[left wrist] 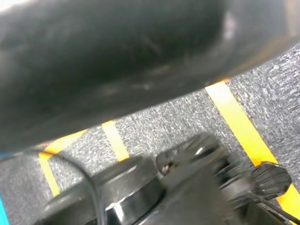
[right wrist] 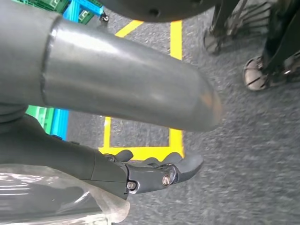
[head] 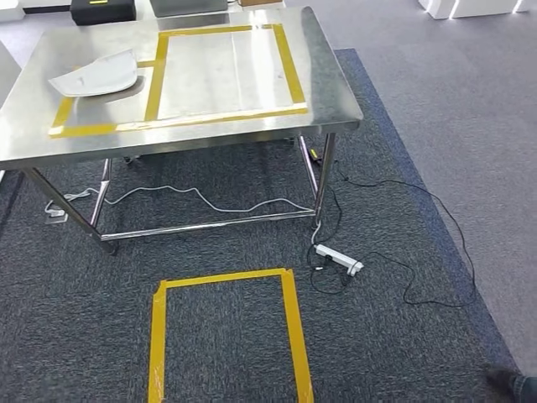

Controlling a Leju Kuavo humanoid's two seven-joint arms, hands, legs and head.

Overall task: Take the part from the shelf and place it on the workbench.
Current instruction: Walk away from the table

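Observation:
The part point(head: 98, 75), a pale curved sheet, lies flat on the steel workbench point(head: 329, 84), across the back left corner of the left of two yellow-taped fields. In the right wrist view my right hand point(right wrist: 155, 171) hangs above the carpet with its dark fingers point(right wrist: 183, 166) stretched out, the thick grey thumb point(right wrist: 123, 84) apart from them and nothing between. In the left wrist view my left hand point(left wrist: 106, 61) is a blurred dark mass close to the lens over the carpet. Its fingers are hidden.
A yellow tape square point(head: 288, 327) marks the carpet in front of the bench. A white power strip point(head: 339, 259) and black cables lie by the bench's right legs. A person's shoe point(head: 509, 382) stands at the lower right. A blue shelf frame point(right wrist: 60, 123) with green crates stands behind me.

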